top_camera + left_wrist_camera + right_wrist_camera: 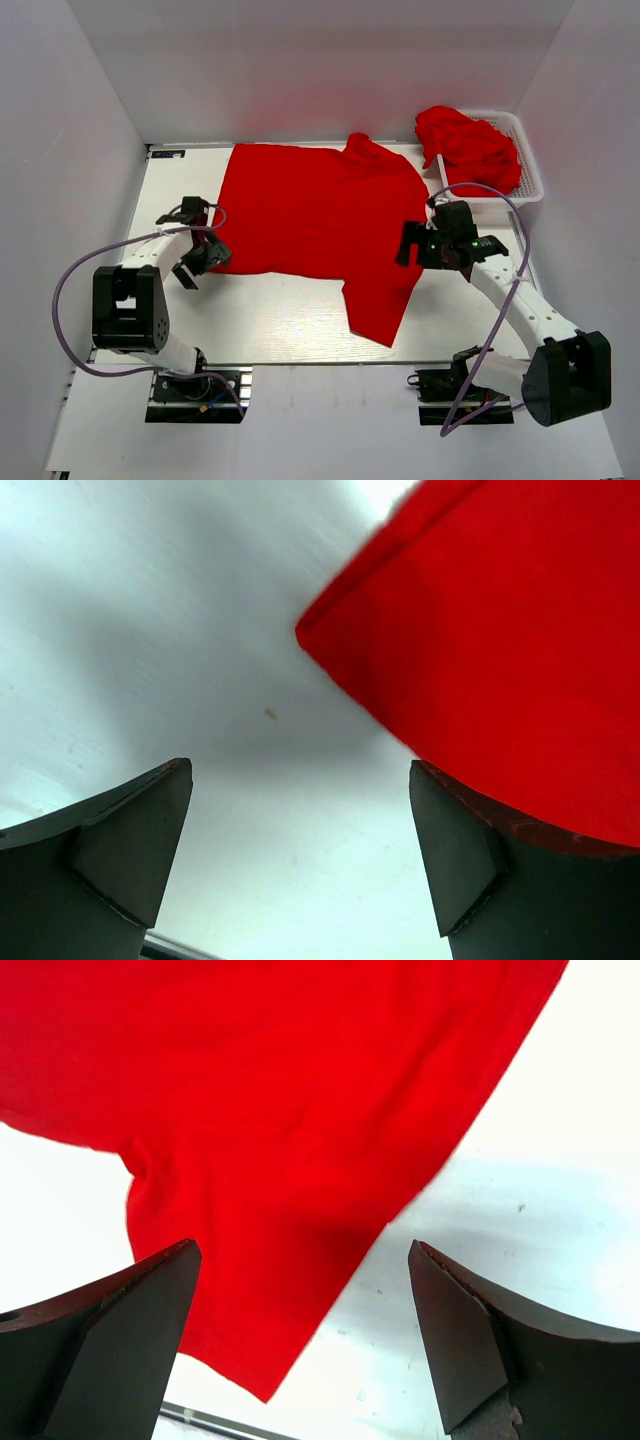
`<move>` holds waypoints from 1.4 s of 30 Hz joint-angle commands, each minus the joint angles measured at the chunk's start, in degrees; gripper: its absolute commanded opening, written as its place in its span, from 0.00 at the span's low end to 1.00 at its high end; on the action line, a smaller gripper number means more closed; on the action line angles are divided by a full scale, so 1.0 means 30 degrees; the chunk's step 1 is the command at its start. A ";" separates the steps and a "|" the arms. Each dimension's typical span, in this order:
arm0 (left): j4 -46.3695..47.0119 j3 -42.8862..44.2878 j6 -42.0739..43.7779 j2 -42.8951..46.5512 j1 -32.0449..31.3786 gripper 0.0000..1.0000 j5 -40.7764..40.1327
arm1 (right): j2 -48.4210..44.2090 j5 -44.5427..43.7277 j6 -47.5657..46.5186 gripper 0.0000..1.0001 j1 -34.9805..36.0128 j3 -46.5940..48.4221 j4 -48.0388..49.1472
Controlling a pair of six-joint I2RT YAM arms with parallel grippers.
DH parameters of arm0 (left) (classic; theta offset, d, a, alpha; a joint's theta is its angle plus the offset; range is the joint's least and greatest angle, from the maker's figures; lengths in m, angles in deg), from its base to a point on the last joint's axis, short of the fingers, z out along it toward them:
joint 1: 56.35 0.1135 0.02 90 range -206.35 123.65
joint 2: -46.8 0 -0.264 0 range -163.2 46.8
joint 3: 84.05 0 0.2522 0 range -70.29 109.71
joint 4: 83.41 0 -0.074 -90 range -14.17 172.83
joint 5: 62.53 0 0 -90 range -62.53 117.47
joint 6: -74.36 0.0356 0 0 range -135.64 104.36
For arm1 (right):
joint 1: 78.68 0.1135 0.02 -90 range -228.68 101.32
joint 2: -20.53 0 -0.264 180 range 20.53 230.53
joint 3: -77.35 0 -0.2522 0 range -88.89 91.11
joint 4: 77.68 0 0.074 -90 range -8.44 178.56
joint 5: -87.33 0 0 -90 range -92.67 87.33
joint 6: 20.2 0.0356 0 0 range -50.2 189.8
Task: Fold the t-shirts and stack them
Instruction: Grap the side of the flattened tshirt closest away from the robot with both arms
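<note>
Jaws wide and empty, the left gripper [198, 258] sat at the flat t-shirt's [315, 215] near-left corner and the right gripper [410, 243] beside its right edge — folding apparently not yet begun — so each likely needed to pinch an edge, while other shirts [468, 148] lay heaped in the basket [530, 180].

t-shirt [315, 215]: spread on table [270, 320] | t-shirt heap [465, 145]: in white basket [531, 178]

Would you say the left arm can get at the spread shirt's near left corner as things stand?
Probably yes. The left arm hangs right beside the shirt, jaws open. Its wrist view shows that corner just ahead over bare table, with nothing between.
</note>
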 commanded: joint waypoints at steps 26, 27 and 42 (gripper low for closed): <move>0.4928 0.0217 -0.0355 -0.3571 0.1297 0.62 0.1747 | 0.0524 0.0446 -0.0389 0.90 -0.0032 -0.0220 -0.1292; 0.5191 -0.0044 -0.0355 -0.3745 0.1297 0.44 0.2126 | 0.0465 0.0476 -0.0593 0.90 0.0026 -0.0307 -0.1351; 0.4522 -0.0195 0.0085 -0.3044 0.1297 0.00 0.1370 | 0.0084 0.2996 -0.1328 0.90 0.3242 -0.1039 -0.3812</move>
